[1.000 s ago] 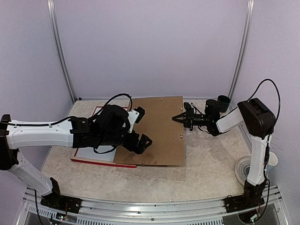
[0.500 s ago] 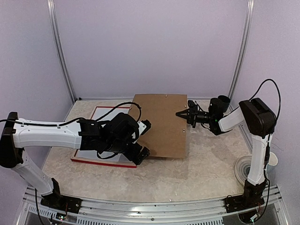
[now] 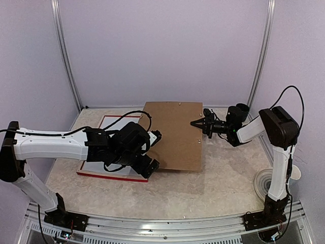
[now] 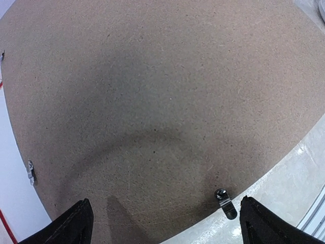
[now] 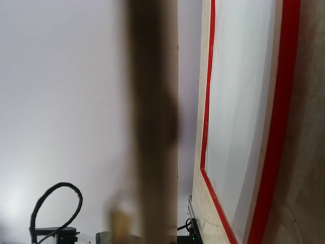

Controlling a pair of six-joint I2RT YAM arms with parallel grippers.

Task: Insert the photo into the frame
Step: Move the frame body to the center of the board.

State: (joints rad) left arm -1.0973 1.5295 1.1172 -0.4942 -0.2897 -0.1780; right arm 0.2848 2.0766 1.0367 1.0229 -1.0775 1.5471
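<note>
The red frame [image 3: 104, 174] lies flat at the left of the table with a plain white sheet [image 3: 96, 165] inside it. It also shows in the right wrist view [image 5: 278, 127]. The brown hardboard panel [image 3: 175, 134] is raised and overlaps the frame's right side. My right gripper [image 3: 196, 123] is shut on the panel's right edge, which is a blurred brown strip [image 5: 152, 122] in the right wrist view. My left gripper [image 3: 154, 150] is open just above the panel's near left part [image 4: 162, 101], its fingers [image 4: 71, 226] spread wide. The photo is out of view.
A small metal turn clip [image 4: 225, 202] sits at the panel's near edge and another [image 4: 31, 172] at its left edge. A white round object [image 3: 265, 182] and a pale cup [image 3: 295, 173] stand at the right by the right arm's base. Metal posts rise at the back corners.
The panel has been lifted and shifted right and back by the right gripper, uncovering more of the frame. My left gripper has drawn back toward the panel's near left corner.
</note>
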